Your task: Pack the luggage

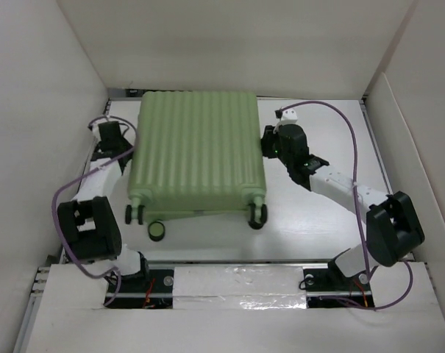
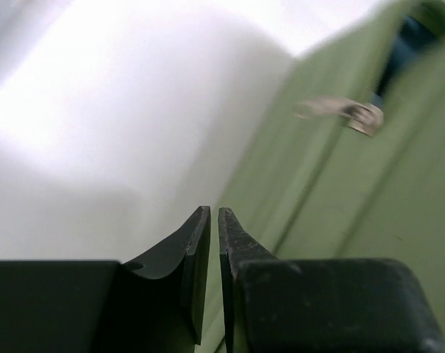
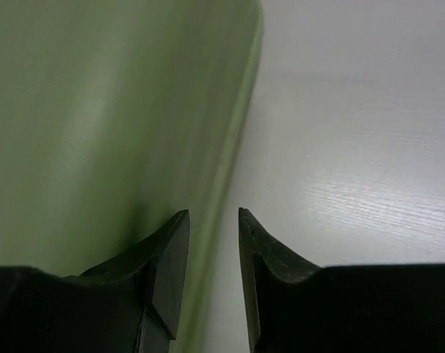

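Observation:
The luggage, a pale green ribbed hard-shell suitcase, lies flat and not fully closed on the table, its black caster wheels toward the near side. My left gripper is against its left side. In the left wrist view the left gripper is slightly open with nothing between its fingers, and the green shell with a metal zipper pull lies just ahead. My right gripper is at the suitcase's right side. In the right wrist view the right gripper is open and empty, over the shell's lower edge.
A small round dark caster wheel of the suitcase, with a pale green top, shows against the white table by the front left wheels. White walls box the table in on the left, back and right. Purple cables loop beside both arms.

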Controlling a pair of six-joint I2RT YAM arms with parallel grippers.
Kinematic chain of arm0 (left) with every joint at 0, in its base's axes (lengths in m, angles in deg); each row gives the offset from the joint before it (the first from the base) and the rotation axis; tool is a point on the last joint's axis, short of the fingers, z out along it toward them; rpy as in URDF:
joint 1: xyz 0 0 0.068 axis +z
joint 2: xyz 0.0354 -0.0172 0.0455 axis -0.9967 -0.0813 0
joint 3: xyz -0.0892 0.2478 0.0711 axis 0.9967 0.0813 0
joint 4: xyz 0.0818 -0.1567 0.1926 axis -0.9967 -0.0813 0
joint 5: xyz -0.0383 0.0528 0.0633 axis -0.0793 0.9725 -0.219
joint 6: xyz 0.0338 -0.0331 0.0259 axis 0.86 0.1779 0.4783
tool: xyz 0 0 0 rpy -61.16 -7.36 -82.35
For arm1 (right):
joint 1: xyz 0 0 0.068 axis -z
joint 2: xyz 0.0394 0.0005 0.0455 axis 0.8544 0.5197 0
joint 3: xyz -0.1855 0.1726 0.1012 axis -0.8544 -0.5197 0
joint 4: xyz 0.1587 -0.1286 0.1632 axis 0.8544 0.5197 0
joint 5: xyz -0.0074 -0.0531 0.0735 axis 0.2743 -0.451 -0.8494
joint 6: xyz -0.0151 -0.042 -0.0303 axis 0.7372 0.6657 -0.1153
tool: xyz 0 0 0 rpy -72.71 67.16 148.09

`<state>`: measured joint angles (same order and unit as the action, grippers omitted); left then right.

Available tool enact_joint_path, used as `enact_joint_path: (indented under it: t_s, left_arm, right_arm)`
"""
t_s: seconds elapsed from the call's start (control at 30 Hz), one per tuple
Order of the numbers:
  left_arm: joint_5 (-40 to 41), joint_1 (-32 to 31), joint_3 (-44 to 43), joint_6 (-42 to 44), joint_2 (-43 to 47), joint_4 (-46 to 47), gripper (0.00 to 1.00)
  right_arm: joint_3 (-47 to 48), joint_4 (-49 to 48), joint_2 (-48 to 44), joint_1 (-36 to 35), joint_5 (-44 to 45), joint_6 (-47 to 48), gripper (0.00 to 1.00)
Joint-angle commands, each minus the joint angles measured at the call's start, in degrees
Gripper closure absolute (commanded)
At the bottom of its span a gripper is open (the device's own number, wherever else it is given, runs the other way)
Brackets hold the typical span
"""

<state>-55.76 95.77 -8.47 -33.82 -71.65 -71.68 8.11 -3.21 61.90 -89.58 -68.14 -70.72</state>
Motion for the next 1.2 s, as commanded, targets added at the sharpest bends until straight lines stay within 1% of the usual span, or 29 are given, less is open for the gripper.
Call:
enact_joint_path:
  t_s: [0.0, 0.03, 0.1, 0.13, 0.17, 0.27, 0.3, 0.4, 0.43, 0.5, 0.53, 0.57, 0.6, 0.63, 0.7, 0.73, 0.77, 0.8, 0.83, 0.87, 0.9, 0.93, 0.97, 1.0, 1.03, 1.07, 1.1, 1.13, 1.17]
  left_arm:
    - [-17.7, -14.4, 7.7, -5.0, 10.8, -3.9, 0.91]
    - [-17.9, -18.5, 9.9, -6.5, 12.7, -2.0, 0.91]
    - [-17.5, -22.5, 16.9, -9.9, 16.8, -0.3, 0.91]
    - [-16.9, -26.3, 19.1, -13.2, 21.2, 1.4, 0.9]
    - [-15.4, -28.1, 23.3, -13.2, 23.5, 1.6, 0.9]
    - [-11.7, -33.6, 29.4, -19.0, 33.2, 0.2, 0.88]
    - [-10.6, -34.8, 30.6, -19.9, 37.8, -0.7, 0.88]
    - [-7.3, -37.4, 33.0, -20.4, 43.1, -3.0, 0.8]
    - [-6.2, -37.4, 32.6, -19.9, 45.0, -3.5, 0.74]
    - [-0.9, -37.4, 29.5, -18.0, 45.4, -3.4, 0.61]
    - [0.7, -37.4, 27.9, -17.5, 44.3, -2.8, 0.52]
    - [4.1, -37.4, 24.2, -16.8, 43.3, -2.2, 0.49]
    - [6.3, -37.4, 22.3, -16.4, 42.4, -1.9, 0.44]
    - [7.8, -37.4, 20.9, -16.6, 40.6, -0.8, 0.37]
    - [7.8, -37.4, 19.2, -16.5, 39.5, 2.5, 0.34]
    - [7.0, -37.4, 19.5, -17.3, 38.9, 5.9, 0.34]
    - [4.6, -37.4, 21.3, -17.5, 38.7, 8.0, 0.35]
    - [3.7, -37.4, 22.1, -17.6, 38.3, 9.2, 0.35]
    - [3.5, -37.4, 22.8, -17.7, 37.7, 9.6, 0.36]
    - [3.6, -37.4, 23.9, -17.9, 37.5, 9.4, 0.39]
    - [4.1, -37.4, 24.7, -17.8, 37.9, 9.3, 0.41]
    - [4.5, -37.4, 25.4, -17.6, 38.4, 9.3, 0.47]
    - [5.4, -37.4, 26.8, -17.2, 39.2, 9.1, 0.54]
    - [5.7, -36.7, 27.4, -17.0, 40.1, 8.8, 0.6]
    - [5.8, -36.7, 27.9, -16.6, 42.0, 7.7, 0.64]
    - [6.6, -36.7, 28.6, -16.3, 43.2, 7.1, 0.75]
    - [7.0, -36.7, 28.9, -16.1, 44.3, 6.5, 0.8]
    - [7.2, -36.7, 29.4, -16.3, 46.5, 5.9, 0.84]
    - [7.2, -36.7, 30.7, -16.6, 47.6, 5.7, 0.9]
  right_arm:
    - [3.1, 2.5, 3.2, 1.2, -1.8, 2.1, 0.61]
    - [3.2, 1.8, 3.9, 1.2, -2.9, 2.7, 0.61]
    - [4.7, 2.4, 5.0, 1.8, -4.5, 2.9, 0.61]
    - [5.2, 2.1, 6.1, 1.8, -4.7, 3.1, 0.61]
    - [5.7, 1.7, 6.7, 1.8, -6.1, 3.4, 0.61]
    - [11.0, 2.1, 10.6, 2.9, -10.8, 5.7, 0.61]
    - [15.8, 2.6, 12.0, 3.6, -11.6, 6.7, 0.62]
    - [24.8, 7.0, 18.2, 4.3, -15.7, 7.7, 0.63]
    - [31.0, 8.9, 19.5, 4.3, -16.6, 8.0, 0.63]
    - [37.2, 13.2, 22.0, 4.9, -16.7, 8.9, 0.63]
    - [39.9, 17.6, 22.1, 5.6, -15.3, 9.1, 0.62]
    - [43.2, 19.6, 21.6, 6.1, -10.8, 9.3, 0.6]
    - [43.3, 21.0, 18.8, 6.8, -9.5, 8.9, 0.49]
    - [42.2, 20.6, 16.4, 7.9, -7.5, 8.5, 0.44]
    - [33.7, 18.4, 10.0, 12.0, -7.2, 7.1, 0.36]
    - [29.9, 15.7, 2.6, 13.4, -7.4, 6.6, 0.31]
    - [26.6, 15.5, -1.1, 14.6, -7.5, 6.3, 0.3]
    - [19.8, 15.6, -4.8, 16.4, -7.1, 5.5, 0.3]
    - [16.3, 16.0, -12.4, 16.4, -6.5, 4.9, 0.31]
    - [12.4, 15.5, -16.3, 16.4, -5.6, 4.1, 0.33]
    - [4.7, 15.1, -20.1, 15.6, -4.8, 2.0, 0.49]
    - [1.0, 15.1, -27.7, 14.8, -4.3, 0.7, 0.66]
    - [-2.2, 15.5, -31.4, 14.0, -4.5, -0.2, 0.81]
    - [-4.7, 17.1, -35.0, 13.2, -4.4, -0.9, 0.93]
    - [-7.4, 22.9, -38.4, 11.1, -3.9, -1.0, 1.0]
    - [-8.2, 25.9, -45.0, 10.1, -2.9, -0.7, 1.0]
    - [-8.8, 28.8, -48.1, 9.1, -2.5, -1.0, 1.0]
    - [-8.3, 34.8, -50.7, 7.5, -2.0, -1.2, 1.0]
    - [-7.8, 37.2, -54.2, 6.8, -3.2, -1.7, 1.0]
